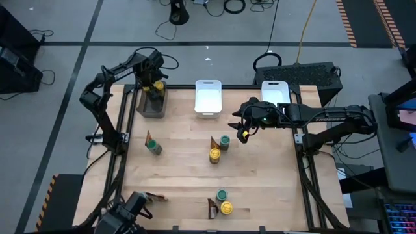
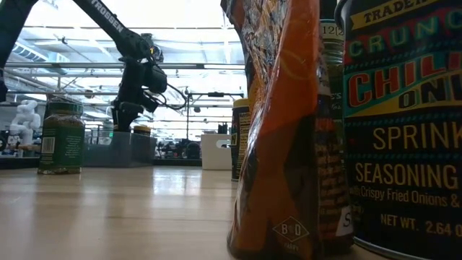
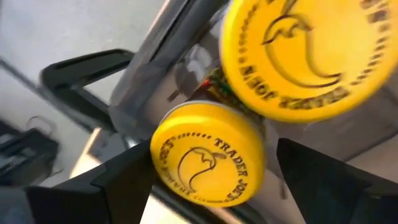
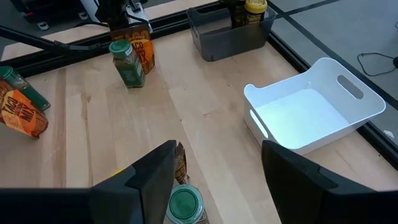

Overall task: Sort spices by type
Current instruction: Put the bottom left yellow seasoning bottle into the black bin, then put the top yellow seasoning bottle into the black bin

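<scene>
Wooden table | left fingers spread beside yellow-lid jar in dark tray | right fingers spread

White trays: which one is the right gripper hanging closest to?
The white tray at the table's far right corner; the right gripper hovers just in front of it, jaws open. The other white tray sits farther left, near the middle.

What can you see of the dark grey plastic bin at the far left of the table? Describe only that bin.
The dark grey plastic bin is a small, open-topped rectangular tub with slightly translucent walls. It stands upright on the wooden table's far left corner, beside the black frame rail. Inside stand yellow-lidded spice jars, two by the left wrist view. The left gripper hangs directly over it, jaws open around one jar's lid. Whether the fingers touch the bin cannot be told.
</scene>
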Robot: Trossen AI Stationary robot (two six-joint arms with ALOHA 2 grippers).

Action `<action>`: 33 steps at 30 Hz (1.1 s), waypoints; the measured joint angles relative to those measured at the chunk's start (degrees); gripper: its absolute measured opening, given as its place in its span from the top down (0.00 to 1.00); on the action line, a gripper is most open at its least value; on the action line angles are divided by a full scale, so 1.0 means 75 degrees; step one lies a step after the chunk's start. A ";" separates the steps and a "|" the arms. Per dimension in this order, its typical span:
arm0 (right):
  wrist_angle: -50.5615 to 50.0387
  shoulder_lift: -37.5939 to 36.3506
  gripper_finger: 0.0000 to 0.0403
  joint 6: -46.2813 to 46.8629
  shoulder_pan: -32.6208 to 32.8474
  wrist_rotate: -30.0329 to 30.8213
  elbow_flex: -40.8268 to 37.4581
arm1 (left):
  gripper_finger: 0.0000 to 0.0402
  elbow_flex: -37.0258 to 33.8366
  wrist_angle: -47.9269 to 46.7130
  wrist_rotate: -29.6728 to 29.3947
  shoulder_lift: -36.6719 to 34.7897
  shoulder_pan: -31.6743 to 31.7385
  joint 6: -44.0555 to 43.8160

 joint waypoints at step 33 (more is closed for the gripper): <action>-0.0003 0.0003 0.46 -0.0058 0.0000 -0.0003 0.0000 | 0.17 0.0000 0.0154 0.0478 -0.2527 0.0000 -0.0301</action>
